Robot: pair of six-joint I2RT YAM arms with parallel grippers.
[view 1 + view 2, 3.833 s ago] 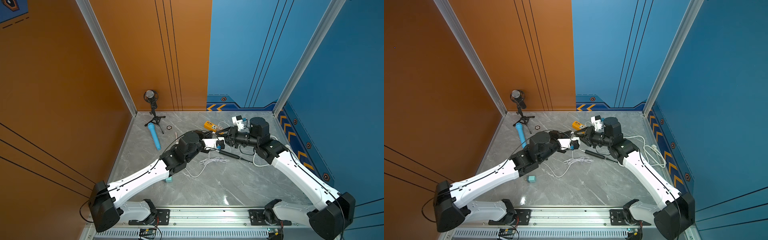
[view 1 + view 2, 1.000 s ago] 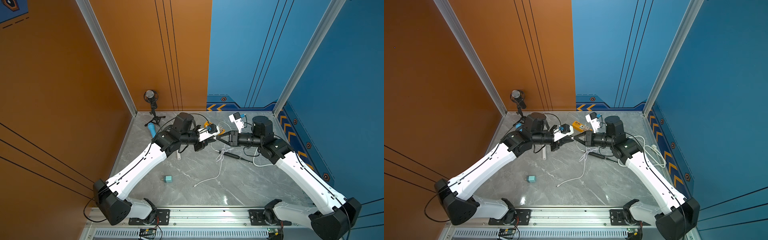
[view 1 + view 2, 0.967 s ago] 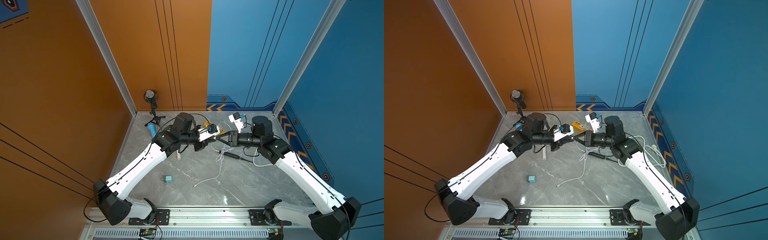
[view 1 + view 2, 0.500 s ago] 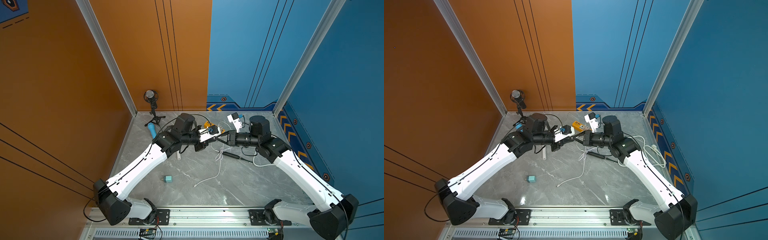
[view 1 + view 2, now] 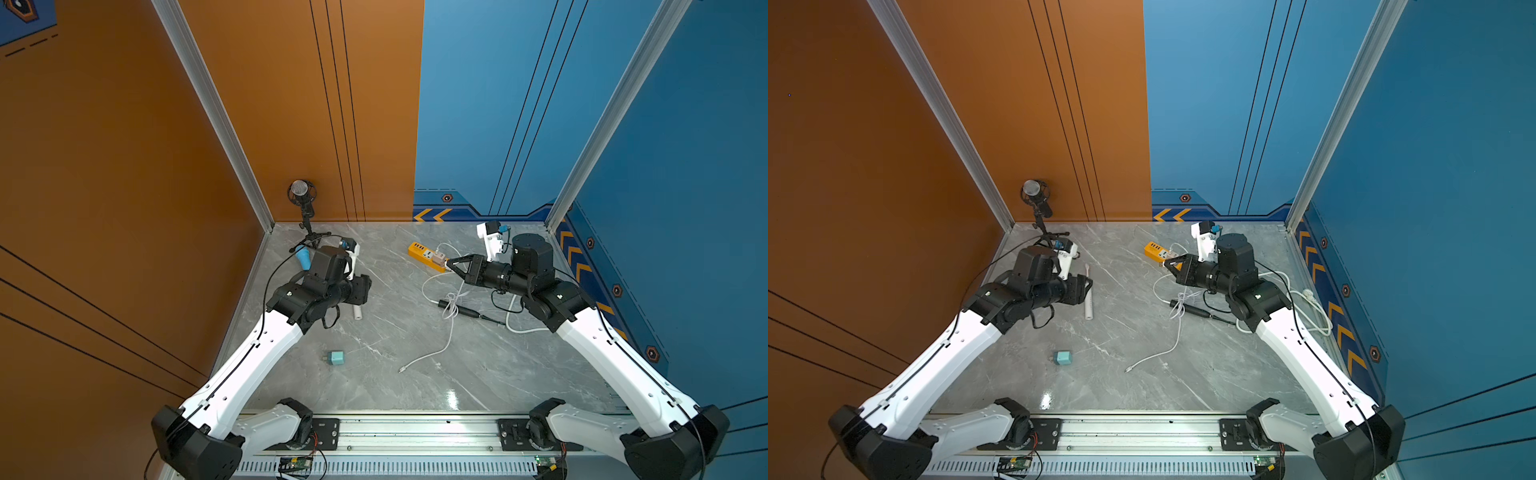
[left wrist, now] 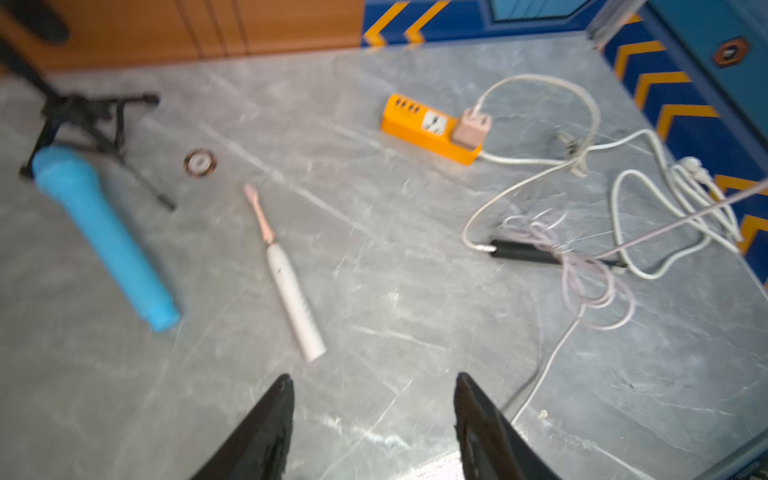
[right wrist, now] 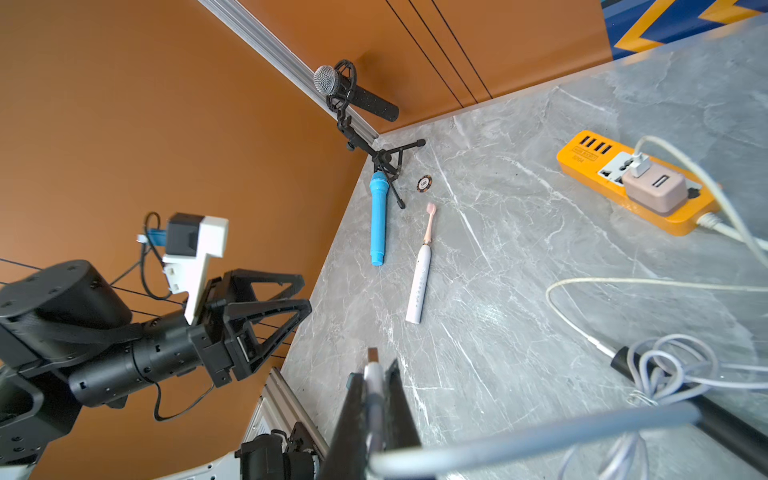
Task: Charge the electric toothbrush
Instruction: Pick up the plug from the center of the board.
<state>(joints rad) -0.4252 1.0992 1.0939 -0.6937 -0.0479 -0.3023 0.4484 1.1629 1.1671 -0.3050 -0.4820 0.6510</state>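
The toothbrush (image 6: 291, 286) lies flat on the grey surface (image 5: 415, 395) at the far left. Its pink head points to the far wall, and a blue mic (image 6: 99, 232) lies just to its left. The left pincer (image 6: 372, 378) is open with nothing between its fingers, and it hangs above the surface close to the butt of the brush's handle. In a top view it overlaps the brush (image 5: 1088, 299). The right pincer (image 7: 374, 368) is closed on the plug (image 7: 373, 361) of a white cable (image 5: 444, 345), with the metal tip sticking out past its fingertips. It is held high above the surface, and only looks close in the top views to the near end of the orange strip (image 5: 424, 254), on the far right. A pinkish charger (image 7: 654, 189) sits plugged into that strip.
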